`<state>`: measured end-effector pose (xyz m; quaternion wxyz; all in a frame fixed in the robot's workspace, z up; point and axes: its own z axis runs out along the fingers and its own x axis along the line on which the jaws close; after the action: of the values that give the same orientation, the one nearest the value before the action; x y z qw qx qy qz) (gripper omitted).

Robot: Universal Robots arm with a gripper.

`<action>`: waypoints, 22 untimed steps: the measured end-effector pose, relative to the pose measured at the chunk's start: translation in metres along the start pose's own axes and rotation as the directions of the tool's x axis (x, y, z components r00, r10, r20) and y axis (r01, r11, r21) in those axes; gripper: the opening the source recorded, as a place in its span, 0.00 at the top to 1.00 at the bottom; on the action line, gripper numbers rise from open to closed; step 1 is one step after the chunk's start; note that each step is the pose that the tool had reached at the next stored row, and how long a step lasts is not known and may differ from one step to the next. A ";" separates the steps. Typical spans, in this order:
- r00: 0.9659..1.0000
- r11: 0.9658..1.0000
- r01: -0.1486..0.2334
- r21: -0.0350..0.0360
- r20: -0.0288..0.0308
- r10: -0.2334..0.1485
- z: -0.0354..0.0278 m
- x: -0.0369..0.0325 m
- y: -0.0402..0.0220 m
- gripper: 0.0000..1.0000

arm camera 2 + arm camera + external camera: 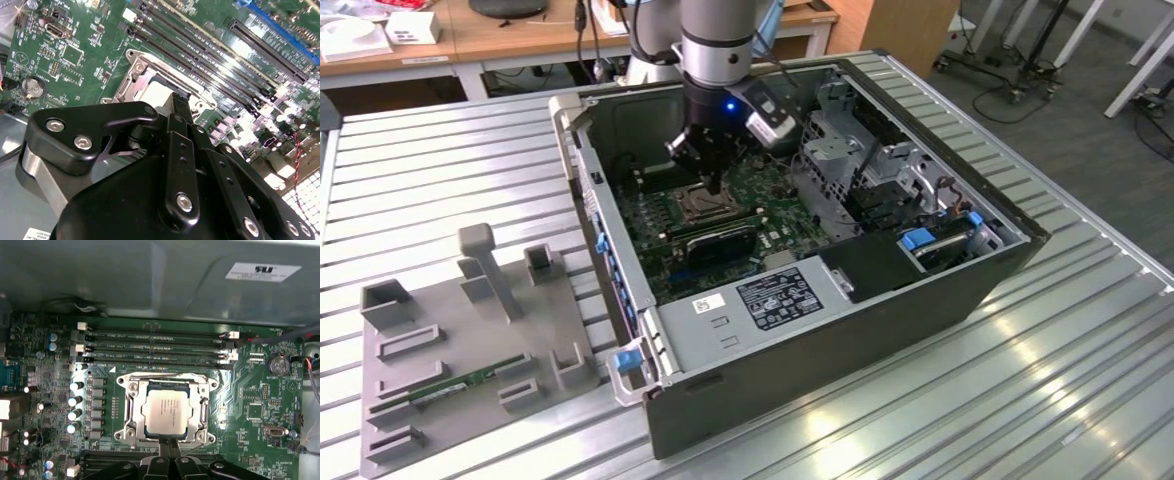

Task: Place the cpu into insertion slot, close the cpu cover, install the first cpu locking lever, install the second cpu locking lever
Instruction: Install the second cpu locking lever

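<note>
Cpu (165,412) sits flat in insertion slot (131,428), cpu cover (167,381) down around it. Gripper (169,446) w/ fingers together, tips just beside cover's near edge, cpu straight ahead.

No print is legible: white stickers on the case wall (262,271) and power supply (774,292).

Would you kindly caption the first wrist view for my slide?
Black claw poised beside the square silvery cpu, seated beneath its silver metal cover frame.
</note>
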<state>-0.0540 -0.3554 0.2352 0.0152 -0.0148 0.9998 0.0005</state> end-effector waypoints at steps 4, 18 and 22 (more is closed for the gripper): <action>1.000 1.000 0.000 0.000 0.000 0.000 0.0000 0.0001 -0.0042 0.89; 1.000 1.000 0.000 0.000 0.000 0.000 0.0003 0.0017 -0.0130 0.89; 1.000 1.000 0.000 0.000 0.000 0.000 0.0008 0.0056 -0.0132 0.89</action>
<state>-0.0591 -0.3687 0.2342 0.0152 -0.0148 0.9998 0.0005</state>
